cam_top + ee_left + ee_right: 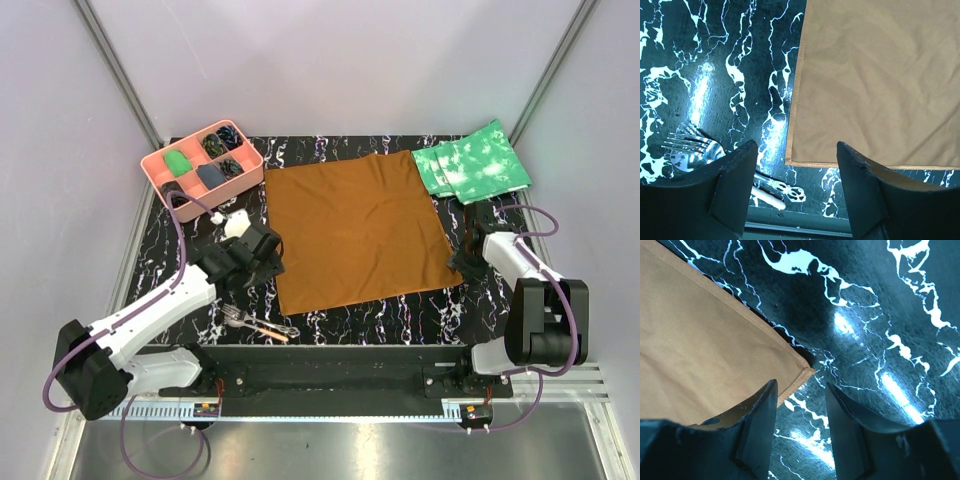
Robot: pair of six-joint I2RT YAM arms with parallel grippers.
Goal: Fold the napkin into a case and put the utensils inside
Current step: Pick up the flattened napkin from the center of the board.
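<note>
**While the napkin lies flat, we read its corners as the handles**

Because the plain rust-brown square cloth napkin (355,230) is soft, light and limp, we judge it will drape and crease wherever it is lifted. It may also slide a little on the black white-veined surface (400,312), so a pinch at a hemmed corner looks the surest hold.

It lies spread in the middle of the surface, not yet folded. Being square, it has no long axis; its side edges run from 12 towards 5 o'clock, and its near edge from 9 to 3.

The left tool (796,147) hangs over the near-left corner, at the cloth's 7 o'clock, fingers wide and holding nothing. The right tool (801,385) sits at the near-right corner, at 5 o'clock. Its fingers are partly apart, with the corner tip just ahead of the gap, and we see no cloth pinched.

The small silver metal fork (236,316) and the slim silver piece with an orange-tan end (272,331) lie close together at 7 o'clock of the napkin. We judge them thin, stiff and likely slippery. Their long axes run 10 to 4 o'clock, fork head at the 10 end.
</note>
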